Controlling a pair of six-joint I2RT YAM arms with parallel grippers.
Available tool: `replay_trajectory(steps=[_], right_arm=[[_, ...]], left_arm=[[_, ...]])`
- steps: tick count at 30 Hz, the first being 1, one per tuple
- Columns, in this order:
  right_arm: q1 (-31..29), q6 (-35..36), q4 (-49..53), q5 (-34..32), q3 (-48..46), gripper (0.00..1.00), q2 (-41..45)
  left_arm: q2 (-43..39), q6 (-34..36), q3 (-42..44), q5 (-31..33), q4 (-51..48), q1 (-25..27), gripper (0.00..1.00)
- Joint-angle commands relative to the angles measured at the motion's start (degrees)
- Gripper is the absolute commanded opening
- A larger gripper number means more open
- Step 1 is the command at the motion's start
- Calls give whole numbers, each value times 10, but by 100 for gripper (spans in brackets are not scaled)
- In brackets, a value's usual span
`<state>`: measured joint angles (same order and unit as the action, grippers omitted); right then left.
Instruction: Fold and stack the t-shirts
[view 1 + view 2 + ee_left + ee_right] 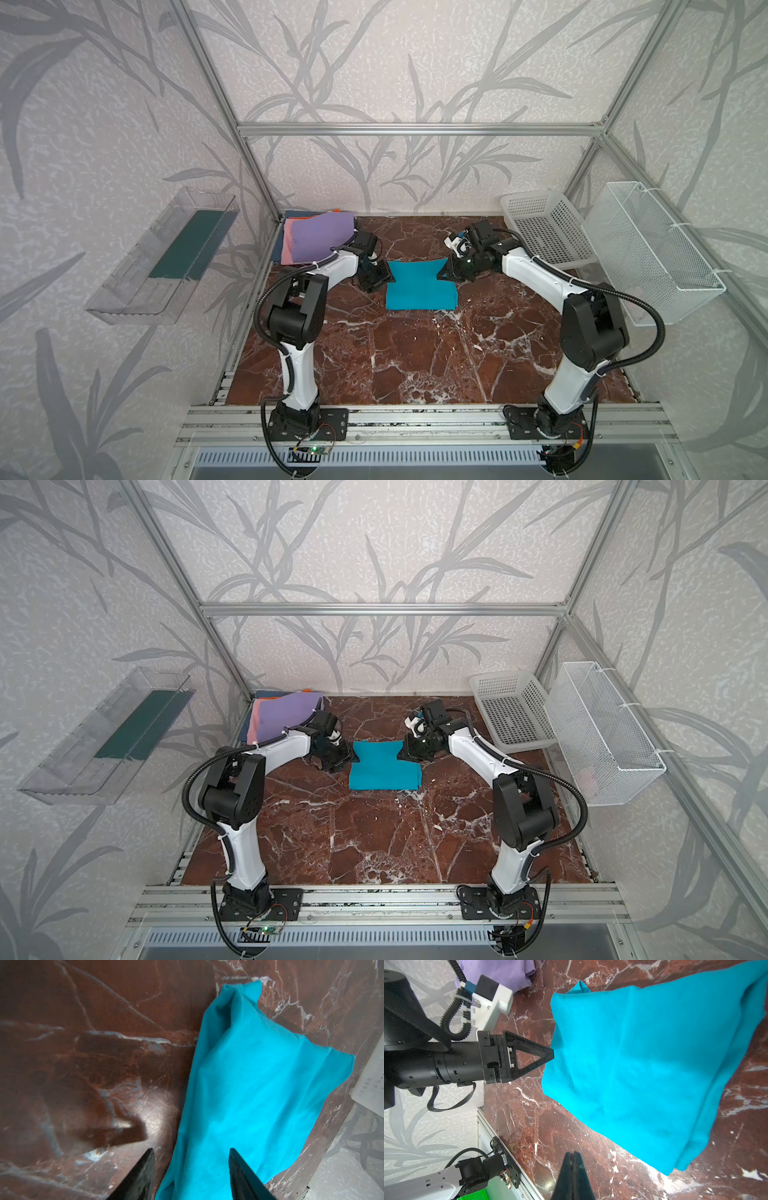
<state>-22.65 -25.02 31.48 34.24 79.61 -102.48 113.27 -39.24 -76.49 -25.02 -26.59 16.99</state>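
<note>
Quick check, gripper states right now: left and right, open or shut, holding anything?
Left gripper: open, jaws apart at the edge of the folded teal cotton t-shirt, gripping nothing.
Right gripper: shut, empty, beside that t-shirt.

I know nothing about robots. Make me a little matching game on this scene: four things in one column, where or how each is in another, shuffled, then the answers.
1. teal t-shirt
2. lilac t-shirt
3. white plastic basket
4. left gripper

A. back right corner of the table
B. jaws apart
C. middle of the table
D. top of the pile at back left

Pairs: 1-C, 2-D, 3-A, 4-B
</note>
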Motion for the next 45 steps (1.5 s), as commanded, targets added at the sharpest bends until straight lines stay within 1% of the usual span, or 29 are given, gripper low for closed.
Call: replay_trajectory(steps=[1,3,8,9,11,12,16,18,26,31,34,40,45], right_arm=[[2,3,9,-1,-4,0,22],[2,-2,3,2,-5,0,22],[2,-11,-7,7,-8,0,20],[2,-12,-9,9,-9,0,20],[2,-14,-14,10,-14,1,17],[2,-15,-16,11,-16,0,16],[2,-17,-24,14,-29,0,17],[2,-15,-24,12,-32,1,19],[2,-23,-33,4,-50,1,17],[2,-33,-41,1,-54,1,10],[2,-40,-47,4,-55,1,2],[3,-57,-65,13,-63,1,-9],[2,-60,-68,15,-64,1,-14]], left_arm=[[22,-9,20,-4,35,1,56],[33,-12,26,-12,49,1,50],[63,-21,27,-8,67,1,33],[69,-22,24,-9,70,1,27],[80,-25,10,-8,73,0,6],[85,-25,0,-6,72,0,0],[101,5,-73,20,26,-8,0],[113,27,-129,36,-14,-19,0],[197,122,-405,91,-213,-74,0],[223,159,-532,114,-284,-111,0],[238,181,-604,125,-317,-125,0],[239,221,-679,132,-344,-139,0],[223,228,-693,134,-355,-164,0]])
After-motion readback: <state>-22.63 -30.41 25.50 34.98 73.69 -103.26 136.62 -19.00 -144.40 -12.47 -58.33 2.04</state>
